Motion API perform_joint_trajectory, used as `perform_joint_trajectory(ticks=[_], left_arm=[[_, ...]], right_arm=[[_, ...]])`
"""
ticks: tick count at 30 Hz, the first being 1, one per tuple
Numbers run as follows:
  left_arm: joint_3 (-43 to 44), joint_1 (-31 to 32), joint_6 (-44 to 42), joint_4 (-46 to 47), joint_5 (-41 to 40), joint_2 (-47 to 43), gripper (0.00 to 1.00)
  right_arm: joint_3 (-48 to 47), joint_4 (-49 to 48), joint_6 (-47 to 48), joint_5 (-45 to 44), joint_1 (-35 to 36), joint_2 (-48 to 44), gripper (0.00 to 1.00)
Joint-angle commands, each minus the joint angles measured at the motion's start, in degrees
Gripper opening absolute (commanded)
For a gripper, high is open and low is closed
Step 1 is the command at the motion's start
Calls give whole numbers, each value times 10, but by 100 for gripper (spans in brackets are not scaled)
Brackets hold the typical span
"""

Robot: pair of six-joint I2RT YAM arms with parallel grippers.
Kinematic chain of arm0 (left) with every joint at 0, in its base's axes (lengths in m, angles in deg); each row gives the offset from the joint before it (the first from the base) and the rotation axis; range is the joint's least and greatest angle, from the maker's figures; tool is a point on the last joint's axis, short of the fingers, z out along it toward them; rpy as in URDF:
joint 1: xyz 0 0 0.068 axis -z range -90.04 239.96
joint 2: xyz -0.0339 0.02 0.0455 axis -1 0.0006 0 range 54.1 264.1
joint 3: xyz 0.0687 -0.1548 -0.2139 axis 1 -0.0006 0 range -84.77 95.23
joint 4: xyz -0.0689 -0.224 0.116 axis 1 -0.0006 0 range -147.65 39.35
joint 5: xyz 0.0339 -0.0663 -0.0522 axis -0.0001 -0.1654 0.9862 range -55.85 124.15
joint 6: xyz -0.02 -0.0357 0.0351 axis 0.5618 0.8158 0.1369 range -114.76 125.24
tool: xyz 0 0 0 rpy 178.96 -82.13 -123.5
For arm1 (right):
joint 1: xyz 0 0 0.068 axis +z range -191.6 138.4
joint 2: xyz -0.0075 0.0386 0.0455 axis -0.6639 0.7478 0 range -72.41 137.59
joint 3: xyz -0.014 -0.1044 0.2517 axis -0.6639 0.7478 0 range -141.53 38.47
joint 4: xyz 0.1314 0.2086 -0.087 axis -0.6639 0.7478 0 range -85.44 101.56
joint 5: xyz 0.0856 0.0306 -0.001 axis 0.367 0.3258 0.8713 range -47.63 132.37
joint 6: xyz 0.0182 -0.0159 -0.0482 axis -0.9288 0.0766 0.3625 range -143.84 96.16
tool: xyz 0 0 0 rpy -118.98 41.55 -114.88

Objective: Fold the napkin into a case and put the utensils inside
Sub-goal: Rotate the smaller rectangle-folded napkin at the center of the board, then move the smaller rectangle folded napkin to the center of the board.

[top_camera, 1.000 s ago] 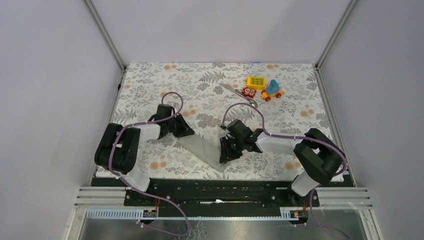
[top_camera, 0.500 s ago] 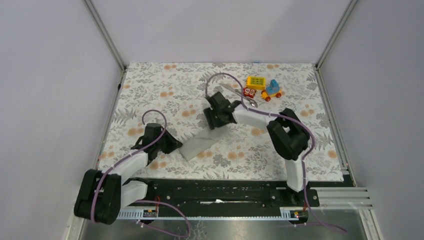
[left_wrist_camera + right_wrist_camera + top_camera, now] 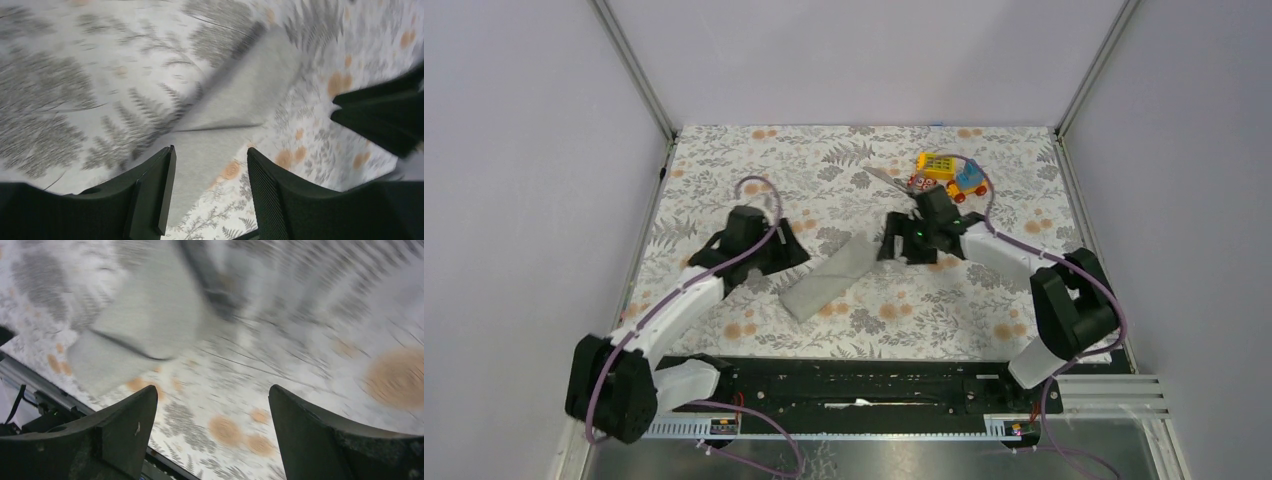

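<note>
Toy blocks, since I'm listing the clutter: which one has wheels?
The blue-topped toy car, rightmost of the group. The yellow block beside it is a plain brick without wheels.

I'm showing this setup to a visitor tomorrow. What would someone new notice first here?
Most likely the grey napkin, folded into a long strip lying slantwise in the middle of the floral tablecloth. The left end effector and right end effector flank it, both open and neither holding it. The bright toy blocks at the far right also catch the eye.
</note>
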Motion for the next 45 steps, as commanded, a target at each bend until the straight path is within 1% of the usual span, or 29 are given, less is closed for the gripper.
perform_joint_trajectory(ticks=[1,6,9,16,20,23,26,29,35,39,41,44,45], left_arm=[[116,133,-133,-94,-69,88,61],[213,249,-181,-171,-164,211,62],[244,276,-192,-188,-193,276,61],[282,286,-186,-194,-217,371,55],[287,283,-165,-204,-245,408,54],[276,248,-136,-196,-269,427,51],[255,188,-117,-165,-280,428,50],[266,119,-125,-154,-294,442,50],[348,1,-172,-188,-324,496,47],[424,-63,-214,-217,-332,546,47],[471,-93,-245,-218,-337,574,46],[525,-126,-293,-222,-342,616,45],[540,-139,-304,-229,-331,629,45]], right_arm=[[97,-35,-45,72,-64,-58,89],[144,-25,-22,66,-105,-118,89],[152,-13,-6,62,-112,-134,89],[169,-9,5,70,-117,-158,89],[175,-12,9,77,-117,-170,90],[180,-17,9,86,-117,-179,90],[190,-24,10,91,-117,-187,90],[198,-30,11,103,-117,-187,90],[200,-26,22,131,-117,-183,90],[206,-25,23,138,-117,-187,90],[207,-24,20,151,-117,-190,90],[206,-29,20,160,-117,-199,90],[204,-27,22,161,-117,-201,90]])
